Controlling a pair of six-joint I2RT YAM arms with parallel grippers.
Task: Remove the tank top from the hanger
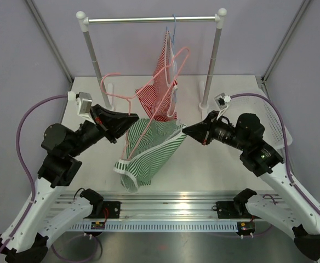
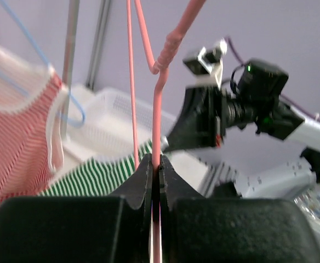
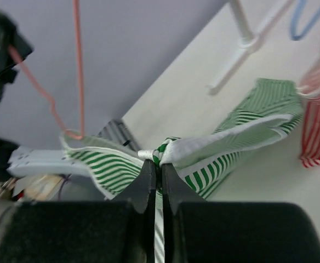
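A green-and-white striped tank top (image 1: 149, 150) hangs between the two arms above the table. A pink wire hanger (image 1: 149, 82) slants up in front of it. My left gripper (image 1: 133, 117) is shut on the pink hanger's wire (image 2: 156, 109) beside the top's upper left corner. My right gripper (image 1: 185, 131) is shut on a bunched edge of the tank top (image 3: 165, 150) at its upper right corner. The green fabric (image 2: 94, 178) shows just past the left jaws. One part of the top still rests against the hanger wire (image 3: 72, 134) in the right wrist view.
A red-and-white striped top (image 1: 161, 90) hangs on a blue hanger (image 1: 173, 30) from the rail (image 1: 149, 19) of a white rack. A white mesh basket (image 1: 267, 118) stands at the right of the table.
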